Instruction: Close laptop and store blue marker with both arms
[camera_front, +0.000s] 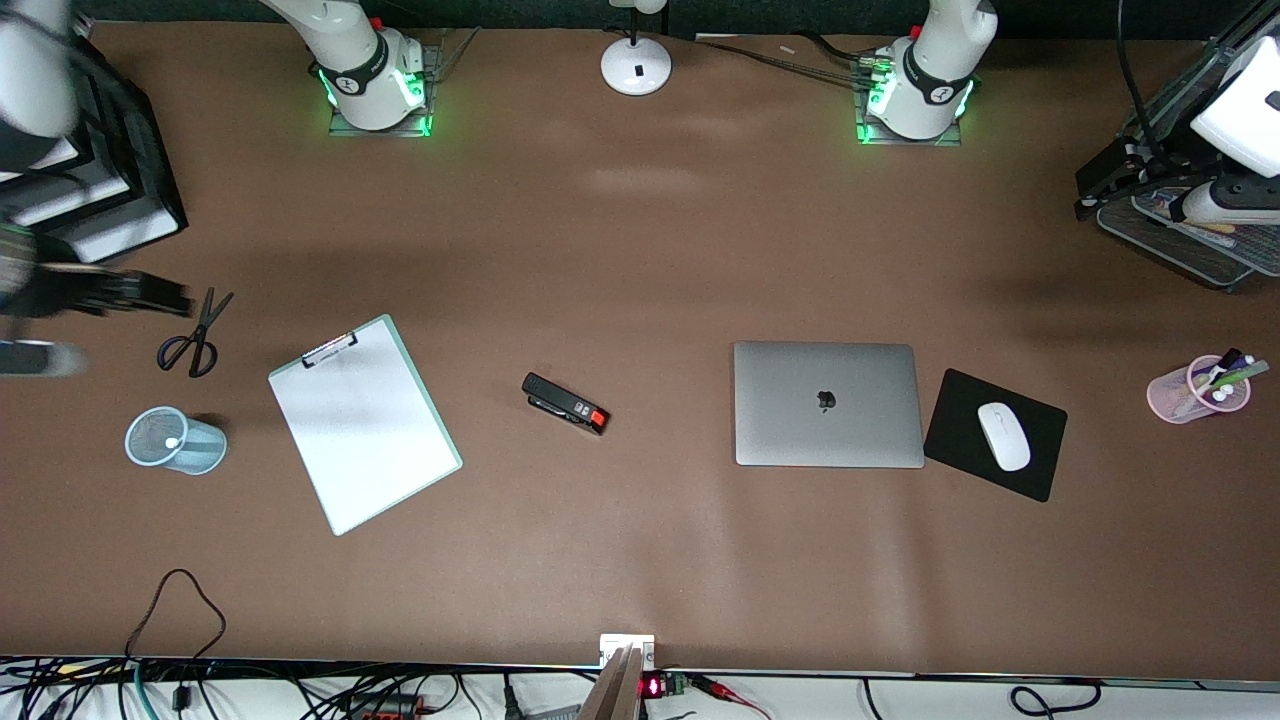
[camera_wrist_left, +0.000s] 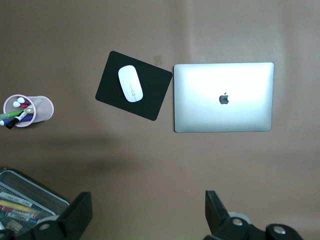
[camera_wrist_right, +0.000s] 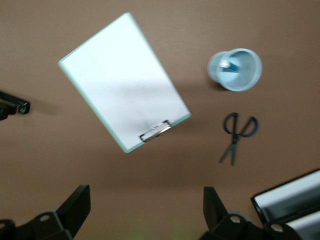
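Note:
The silver-grey laptop (camera_front: 828, 403) lies shut on the table, lid down with its apple logo up; it also shows in the left wrist view (camera_wrist_left: 223, 97). A blue marker (camera_wrist_right: 231, 69) with a pale end stands inside the light-blue mesh cup (camera_front: 176, 441) at the right arm's end. My left gripper (camera_wrist_left: 148, 200) is open and empty, high over bare table beside the laptop. My right gripper (camera_wrist_right: 146, 196) is open and empty, high over the table beside the clipboard and scissors. The right arm's hand (camera_front: 60, 290) is blurred.
A white clipboard (camera_front: 363, 422), black stapler (camera_front: 565, 403) and scissors (camera_front: 195, 335) lie toward the right arm's end. A black mouse pad (camera_front: 1040, 440) with a white mouse (camera_front: 1003, 436), a pink pen cup (camera_front: 1200, 390) and a mesh tray (camera_wrist_left: 25, 205) are at the left arm's end.

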